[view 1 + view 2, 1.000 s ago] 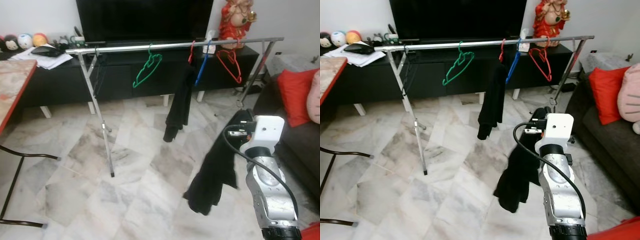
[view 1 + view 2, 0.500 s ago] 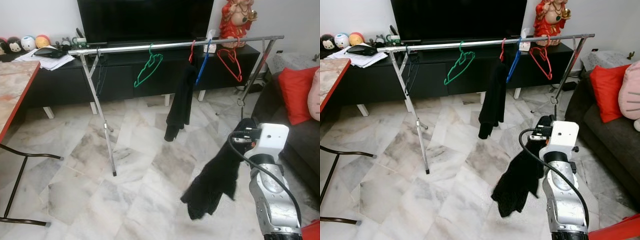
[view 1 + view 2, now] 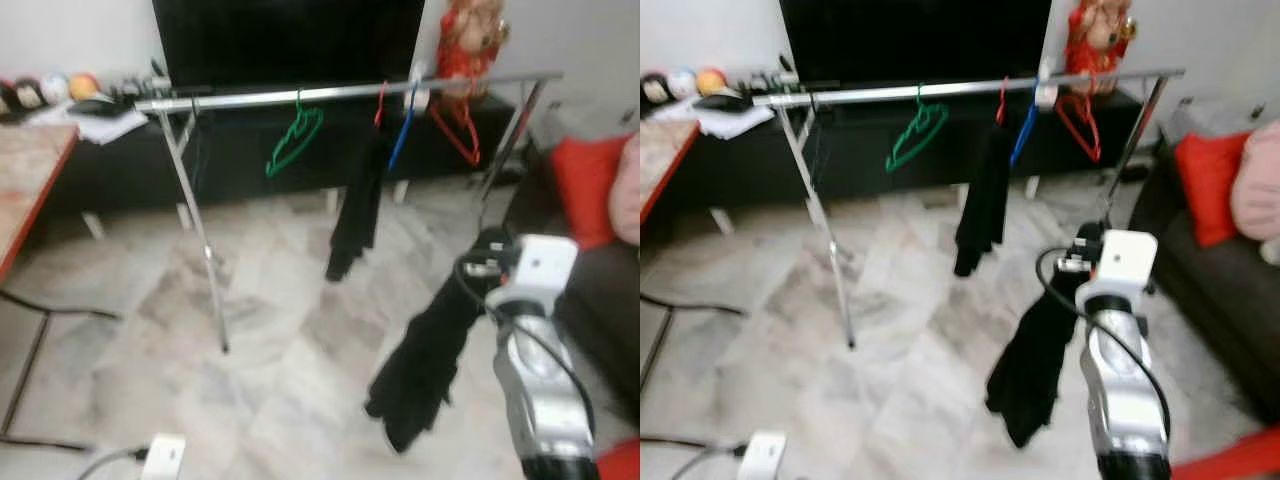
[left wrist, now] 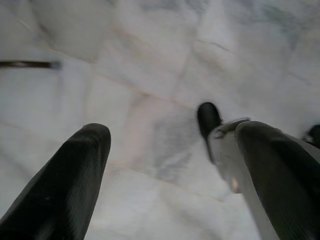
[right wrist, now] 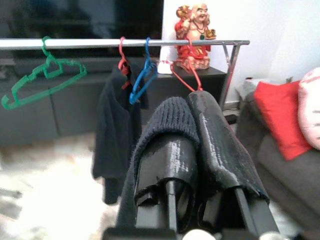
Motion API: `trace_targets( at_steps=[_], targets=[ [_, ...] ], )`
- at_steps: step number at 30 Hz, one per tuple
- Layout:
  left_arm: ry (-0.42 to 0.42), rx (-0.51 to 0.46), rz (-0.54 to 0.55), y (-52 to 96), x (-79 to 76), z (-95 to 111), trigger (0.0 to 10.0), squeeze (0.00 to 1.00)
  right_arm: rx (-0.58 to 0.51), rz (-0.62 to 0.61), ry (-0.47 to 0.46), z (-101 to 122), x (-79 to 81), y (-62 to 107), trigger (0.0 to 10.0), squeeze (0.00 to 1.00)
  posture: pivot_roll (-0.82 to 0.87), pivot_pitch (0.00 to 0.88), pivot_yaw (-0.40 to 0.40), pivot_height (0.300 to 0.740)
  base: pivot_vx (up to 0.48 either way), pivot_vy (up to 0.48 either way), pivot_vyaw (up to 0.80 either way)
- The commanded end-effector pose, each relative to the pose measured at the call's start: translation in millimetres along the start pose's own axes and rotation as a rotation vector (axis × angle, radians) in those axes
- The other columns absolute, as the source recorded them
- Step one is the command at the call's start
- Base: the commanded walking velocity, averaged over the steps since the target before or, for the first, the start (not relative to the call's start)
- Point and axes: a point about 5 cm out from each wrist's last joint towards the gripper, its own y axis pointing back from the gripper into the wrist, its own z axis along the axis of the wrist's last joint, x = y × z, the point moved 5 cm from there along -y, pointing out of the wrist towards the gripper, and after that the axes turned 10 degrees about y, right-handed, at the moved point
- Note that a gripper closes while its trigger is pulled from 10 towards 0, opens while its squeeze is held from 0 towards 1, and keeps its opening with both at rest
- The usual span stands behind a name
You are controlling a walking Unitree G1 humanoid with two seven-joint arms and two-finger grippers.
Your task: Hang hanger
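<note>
Black cloth [image 3: 428, 365] dangling off the right gripper [image 5: 192, 107], fingers pressed together with the knit fabric pinched between them and draped over the tips. Hanging down toward the marble floor [image 3: 270, 330] at about 5 o'clock in the head view, silver right arm [image 3: 535, 385] rising beside it. No telling whether a hanger sits inside that cloth. Up at 12 o'clock, metal rail [image 3: 340, 92] stretching across in front of the dark TV [image 3: 290, 40]. On the rail: green hanger [image 3: 293, 140] left of centre, then red hanger [image 3: 382, 100] carrying a black garment [image 3: 355, 210], blue hanger [image 3: 403, 135] just beside it, and another red hanger [image 3: 458, 128] toward 1 o'clock. Red figurine [image 3: 468, 45] behind, on the black cabinet [image 3: 120, 170]. Red cushion [image 3: 588, 180] out at 3 o'clock on the sofa. Left gripper [image 4: 170, 170] pointing down at bare floor tiles, fingers spread wide, gripping nothing. Whole scene a little blurred.
</note>
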Motion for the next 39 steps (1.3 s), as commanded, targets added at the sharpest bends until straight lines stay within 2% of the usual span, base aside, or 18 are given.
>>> trace_targets(
  at_steps=[1, 4, 34, 35, 36, 37, 39],
  targets=[
    [0.009, 0.048, 0.013, 2.2, 3.8, -14.7, 10.0, 0.00, -0.036, 0.009, -0.024, 10.0, 5.5, -0.9, 10.0, 0.00, -0.02, 0.000, -0.140, 0.740, 0.000, 0.000, 0.00],
    [0.023, 0.043, 0.024, 1.8, 6.5, -12.2, 10.0, 0.00, -0.034, 0.053, -0.012, 9.6, 8.9, 2.7, 10.0, 0.00, 0.01, 0.000, -0.174, 0.740, 0.000, 0.000, 0.00],
    [0.023, 0.043, 0.024, 1.8, 6.5, -12.2, 10.0, 0.00, -0.034, 0.053, -0.012, 9.6, 8.9, 2.7, 10.0, 0.00, 0.01, 0.000, -0.174, 0.740, 0.000, 0.000, 0.00],
    [-0.013, 0.030, 0.013, 1.6, 5.9, -9.0, 10.0, 0.00, 0.007, 0.026, -0.018, -8.2, 0.5, 4.0, 10.0, 0.00, 0.03, 0.000, -0.023, 0.740, 0.000, 0.000, 0.00],
    [-0.039, 0.022, 0.004, 1.9, 5.5, -8.3, 10.0, 0.00, 0.031, -0.005, -0.026, -19.8, -4.9, 4.8, 10.0, 0.00, 0.04, 0.000, -0.018, 0.740, 0.000, 0.000, 0.00],
    [-0.077, 0.015, -0.005, 3.0, 7.1, -9.6, 10.0, 0.00, 0.060, -0.026, -0.043, -32.6, -3.3, 7.2, 10.0, 0.00, 0.04, 0.000, -0.011, 0.740, 0.000, 0.000, 0.00],
    [-0.079, 0.018, -0.002, 3.8, 11.1, -11.1, 10.0, 0.00, 0.062, -0.015, -0.055, -32.7, 5.1, 9.0, 10.0, 0.00, 0.03, 0.000, -0.006, 0.740, 0.000, 0.000, 0.00]
  ],
)
